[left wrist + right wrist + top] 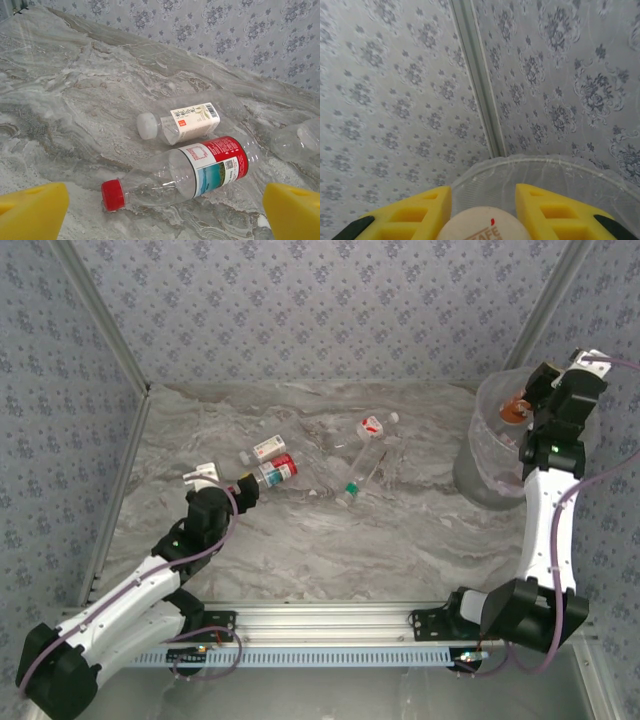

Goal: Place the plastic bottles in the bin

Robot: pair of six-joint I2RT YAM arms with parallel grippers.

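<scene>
Bright, even, diffuse light, approx. from above. Top view: sharp throughout, w/ short soft shadows under the bottles (275, 472) & beside the bin (487, 455) on the table (330, 540). Left wrist view: bottles crisp, pale glare streaks on tabletop at upper left; left fingers (30, 212) blurred at bottom corners. Right wrist view: wallpaper (395, 100) sharp; right fingers (415, 212) & held bottle (485, 227) soft, out of focus.

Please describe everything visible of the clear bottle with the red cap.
The clear plastic bottle with red screw cap looks empty and carries a red-and-white label with a small picture. It lies on its side on the grey marbled table, cap nearest the camera, close beside a white-capped bottle; contact is unclear.
</scene>
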